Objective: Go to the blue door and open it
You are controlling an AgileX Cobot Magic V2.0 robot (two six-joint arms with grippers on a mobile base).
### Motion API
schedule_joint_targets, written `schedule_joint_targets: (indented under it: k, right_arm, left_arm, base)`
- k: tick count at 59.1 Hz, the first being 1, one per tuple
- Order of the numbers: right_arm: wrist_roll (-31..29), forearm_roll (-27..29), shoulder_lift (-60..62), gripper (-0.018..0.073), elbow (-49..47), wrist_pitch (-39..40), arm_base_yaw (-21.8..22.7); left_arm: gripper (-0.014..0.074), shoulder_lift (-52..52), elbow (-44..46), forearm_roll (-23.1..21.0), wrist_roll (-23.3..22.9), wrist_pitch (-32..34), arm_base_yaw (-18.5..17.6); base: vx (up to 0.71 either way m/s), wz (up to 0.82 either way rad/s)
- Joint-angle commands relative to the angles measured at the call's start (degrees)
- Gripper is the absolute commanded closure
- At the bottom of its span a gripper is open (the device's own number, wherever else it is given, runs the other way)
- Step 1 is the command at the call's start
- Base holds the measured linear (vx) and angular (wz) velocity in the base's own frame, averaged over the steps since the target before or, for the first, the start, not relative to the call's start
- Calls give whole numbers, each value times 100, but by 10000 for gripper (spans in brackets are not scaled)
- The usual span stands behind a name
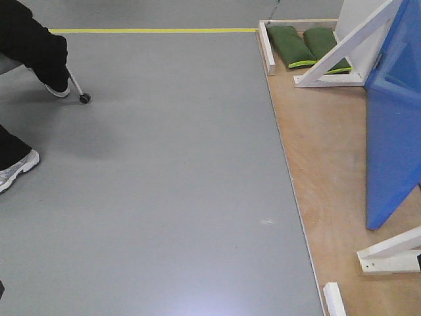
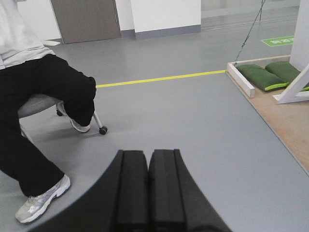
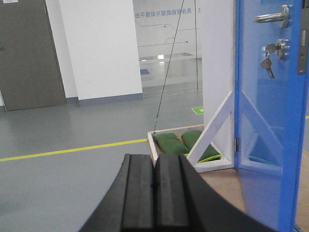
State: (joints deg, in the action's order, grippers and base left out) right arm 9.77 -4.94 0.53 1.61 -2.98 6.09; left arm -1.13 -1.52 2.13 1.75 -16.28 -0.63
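Observation:
The blue door [image 3: 270,121] stands at the right of the right wrist view, glossy, with a silver lever handle [image 3: 273,17] high up and a lock with keys [image 3: 270,53] below it. In the front view the blue door [image 1: 393,125] rises at the right edge over a wooden platform [image 1: 322,151]. My right gripper [image 3: 154,159] is shut and holds nothing, well short of the door and left of it. My left gripper [image 2: 147,154] is shut too, over grey floor, with nothing between its pads.
White slanted braces [image 1: 342,46] and green sandbags [image 1: 299,45] sit on the platform behind the door; another white brace [image 1: 391,253] lies at the front right. A seated person [image 2: 43,96] on a wheeled chair is at the left. A yellow floor line [image 1: 151,30] crosses ahead.

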Motion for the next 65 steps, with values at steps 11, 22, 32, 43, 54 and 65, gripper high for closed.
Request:
schedule_joint_targets:
  k: [11,22,32,43,54,65]
  right_arm:
    - [-19,-70,110,557,112,479,30]
    - [-19,-70,110,557,107,479,30]
    - [-19,-70,110,557,107,479,30]
    - [-19,-70,110,557,107,479,30]
    - [-19,-70,110,557,107,479,30]
    - [-19,-70,110,557,107,479,30]
  left_arm:
    - [526,-48,-25,-43,-14,483,-31]
    - [526,-48,-25,-43,-14,483,-31]
    - [526,-48,-25,-43,-14,483,-31]
    - [526,-48,-25,-43,-14,483,-31]
    - [526,-48,-25,-43,-14,483,-31]
    - [526,-48,-25,-43,-14,483,-31]
  base:
    - [37,0]
    - [35,-2]
    - [33,-2]
    - [31,-2]
    - [30,-2]
    - [27,-4]
